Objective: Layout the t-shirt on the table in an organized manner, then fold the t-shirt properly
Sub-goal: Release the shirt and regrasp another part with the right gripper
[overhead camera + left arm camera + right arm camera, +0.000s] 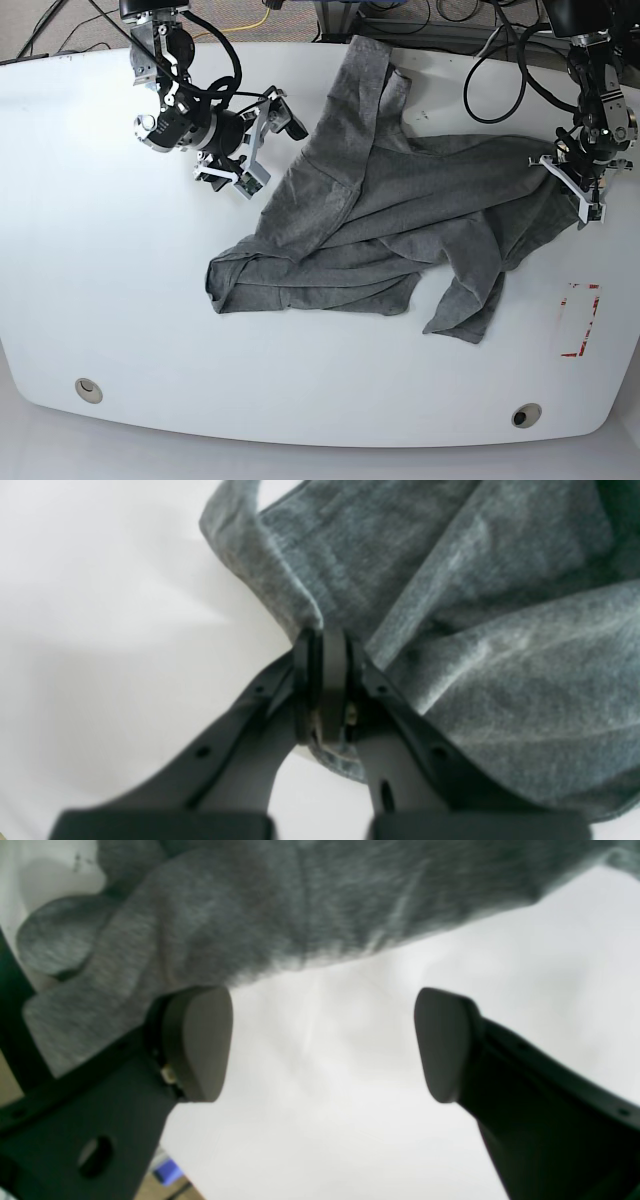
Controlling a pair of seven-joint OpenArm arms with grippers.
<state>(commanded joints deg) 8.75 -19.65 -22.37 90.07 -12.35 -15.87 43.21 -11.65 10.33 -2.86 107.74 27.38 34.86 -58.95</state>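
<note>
The t-shirt [380, 225] lies crumpled across the middle and right of the table [100, 300], one long part running up toward the far edge, a bunched lobe spread toward the near left, another hanging down toward the near right; it is nowhere flat, and several layers overlap; soft wrinkled knit like this looks light and limp, so I judge it will sag and drag rather than hold any shape, and a pinch on a single edge will pull only that part while the rest trails behind; the sensible places to take hold would be hems, shoulders or sleeve ends, though I cannot tell which fold is which from these views; the left gripper [325, 690] is closed on an edge of the cloth [450, 630], the fabric pinched between its pads at the shirt's right-hand margin in the base view [578, 180]; the right gripper [322, 1040] stands wide apart with nothing between its pads, bare tabletop [325, 1120] under it and a grey fold [250, 910] just beyond the fingertips, beside the shirt's left side in the base view [240, 150]; by count: one shirt, one table, two grippers, two round grommet holes [88, 388] near the front edge, and one red-tape rectangle [580, 320] to the near right, apart from the cloth.
</note>
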